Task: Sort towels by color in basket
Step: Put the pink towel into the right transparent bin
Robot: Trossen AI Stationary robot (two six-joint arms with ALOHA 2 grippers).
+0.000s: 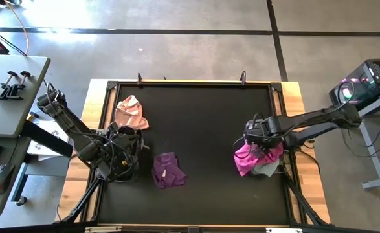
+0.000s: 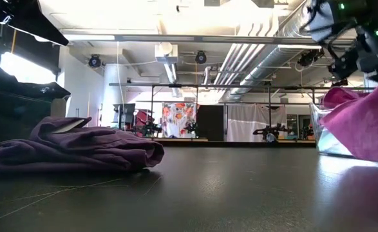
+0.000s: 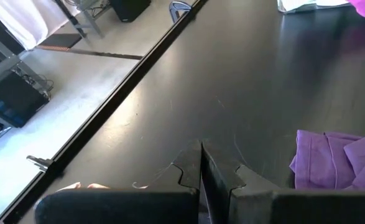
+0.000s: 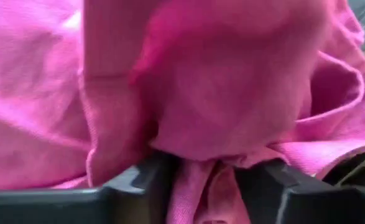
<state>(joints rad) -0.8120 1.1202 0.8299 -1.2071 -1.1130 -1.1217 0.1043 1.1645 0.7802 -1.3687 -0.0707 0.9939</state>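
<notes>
My right gripper [image 1: 250, 141] points down into a magenta towel [image 1: 251, 159] that is heaped in a clear basket [image 2: 324, 138] at the table's right edge. Its fingers stand apart with magenta cloth [image 4: 201, 186] between them. A purple towel [image 1: 168, 170] lies crumpled on the black mat near the middle; the low view shows the purple towel [image 2: 79, 148] too. At the far left lies a pink towel [image 1: 131, 112]. My left gripper [image 3: 201, 157] is shut and hovers over the mat between the pink and purple towels, touching nothing. My right gripper comes from above, pointing down, with a bunched fold of the magenta towel [image 4: 202, 177] between its two spread fingers [image 4: 138, 183]. The fold touches both inner sides. The rest of the towel rests in a heap on the basket below.
A pale cloth [image 1: 266, 169] shows under the magenta towel in the basket. Wide bare black mat [image 1: 202, 123] lies between the two arms. A raised frame edges the mat [image 1: 190, 83]. A grey side table [image 1: 8, 97] stands beyond the left edge.
</notes>
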